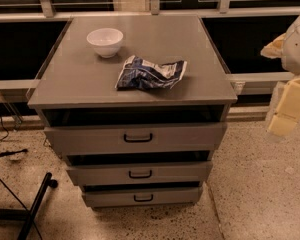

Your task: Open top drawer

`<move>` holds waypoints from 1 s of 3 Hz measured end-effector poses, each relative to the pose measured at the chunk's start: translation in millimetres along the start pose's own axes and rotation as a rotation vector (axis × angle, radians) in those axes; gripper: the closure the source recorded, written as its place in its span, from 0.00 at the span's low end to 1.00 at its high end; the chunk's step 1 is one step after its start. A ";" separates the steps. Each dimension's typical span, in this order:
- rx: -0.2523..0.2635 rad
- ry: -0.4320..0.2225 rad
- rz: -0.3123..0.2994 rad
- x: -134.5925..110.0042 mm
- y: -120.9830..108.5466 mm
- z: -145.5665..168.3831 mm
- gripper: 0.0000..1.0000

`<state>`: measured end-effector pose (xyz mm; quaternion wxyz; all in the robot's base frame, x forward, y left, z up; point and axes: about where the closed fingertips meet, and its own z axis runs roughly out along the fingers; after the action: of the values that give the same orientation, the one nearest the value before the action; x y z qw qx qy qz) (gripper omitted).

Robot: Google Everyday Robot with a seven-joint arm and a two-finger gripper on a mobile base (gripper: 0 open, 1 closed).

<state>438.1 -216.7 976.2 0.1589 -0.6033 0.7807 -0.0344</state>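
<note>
In the camera view the gripper (286,111), whose opening I cannot tell, is hanging at the right edge, well apart from the top drawer (85,140) just under the cabinet top (190,44), risking missing its small handle (138,138) or catching that of the middle drawer (100,175).

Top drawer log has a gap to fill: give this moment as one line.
pincer: right edge, clear of cabinet | top drawer: handle ungrasped | on cabinet: white bowl, crumpled bag

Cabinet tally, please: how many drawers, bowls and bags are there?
Grey drawers: 3 (top drawer, middle drawer, bottom drawer)
White bowl: 1
Blue bag: 1
Total: 5
End effector: at the right edge, apart from the drawers.
</note>
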 end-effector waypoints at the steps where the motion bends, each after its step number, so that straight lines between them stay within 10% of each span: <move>1: 0.000 0.000 0.000 0.0 0.0 0.0 0.00; 3: 0.005 -0.093 -0.010 -7.9 4.4 30.6 0.00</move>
<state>444.7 -203.7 947.8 0.1961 -0.6078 0.7695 -0.0090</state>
